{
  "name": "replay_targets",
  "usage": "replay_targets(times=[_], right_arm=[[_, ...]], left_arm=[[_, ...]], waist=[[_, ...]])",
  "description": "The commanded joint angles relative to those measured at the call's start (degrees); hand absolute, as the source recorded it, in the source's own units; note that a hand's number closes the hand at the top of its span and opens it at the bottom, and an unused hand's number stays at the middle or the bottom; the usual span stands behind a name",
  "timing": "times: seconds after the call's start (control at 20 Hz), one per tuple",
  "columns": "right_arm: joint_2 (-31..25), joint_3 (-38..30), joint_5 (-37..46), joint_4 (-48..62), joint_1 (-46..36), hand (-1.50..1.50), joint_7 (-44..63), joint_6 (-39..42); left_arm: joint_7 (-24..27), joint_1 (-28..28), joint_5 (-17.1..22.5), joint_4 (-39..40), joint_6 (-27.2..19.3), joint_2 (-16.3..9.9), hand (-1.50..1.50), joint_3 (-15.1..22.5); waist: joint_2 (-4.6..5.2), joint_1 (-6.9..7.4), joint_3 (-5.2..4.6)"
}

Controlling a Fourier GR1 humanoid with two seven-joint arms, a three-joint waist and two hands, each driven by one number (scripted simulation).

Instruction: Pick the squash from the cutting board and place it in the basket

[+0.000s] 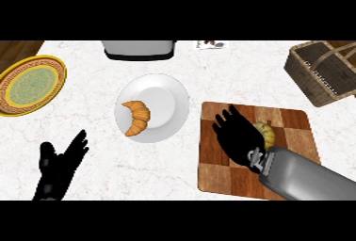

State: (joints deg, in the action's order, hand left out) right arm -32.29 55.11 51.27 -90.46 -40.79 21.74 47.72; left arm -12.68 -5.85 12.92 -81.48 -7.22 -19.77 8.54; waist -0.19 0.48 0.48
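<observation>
A yellow squash (266, 132) lies on the checkered wooden cutting board (299, 122) at the right. My right hand (238, 136) sits over the board just left of the squash, touching it and hiding part of it. Its fingers point away from me and look straight, with no curl round the squash. A brown wicker basket (323, 70) with handles stands at the far right corner, beyond the board. At the lower left my left hand (59, 164) rests open on the counter, fingers up.
A white plate (163, 96) holding a croissant (137, 116) sits left of the board. A yellow-and-green patterned plate (31, 84) lies at the far left. A grey appliance (139, 49) stands at the back edge, with a small object (211, 44) beside it.
</observation>
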Motion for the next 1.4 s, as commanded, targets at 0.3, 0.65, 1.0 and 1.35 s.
replay_targets(times=[0.3,0.65,1.0,1.35], right_arm=[[3.0,-1.8,8.2,8.5,2.3,-1.5,-7.9,-5.5],[0.8,-0.3,14.6,11.5,5.3,-1.5,-8.5,-6.4],[3.7,-3.2,19.3,13.6,7.7,-1.5,-11.3,-7.2],[4.0,-5.9,23.0,21.0,7.3,-1.5,-16.5,-14.2]], left_arm=[[-0.1,-2.5,-3.3,1.4,-0.3,3.2,0.0,1.0],[-2.5,-1.0,-2.6,0.4,0.6,3.2,0.0,-0.5],[-3.5,-1.4,-3.7,-0.9,1.8,3.2,0.0,-1.9],[-1.0,-0.2,-4.7,2.9,2.4,4.5,0.0,-3.3]], waist=[[0.24,-0.01,-0.48],[0.24,-0.21,-0.47],[0.18,-0.24,-0.48],[0.27,-0.16,-0.47]])
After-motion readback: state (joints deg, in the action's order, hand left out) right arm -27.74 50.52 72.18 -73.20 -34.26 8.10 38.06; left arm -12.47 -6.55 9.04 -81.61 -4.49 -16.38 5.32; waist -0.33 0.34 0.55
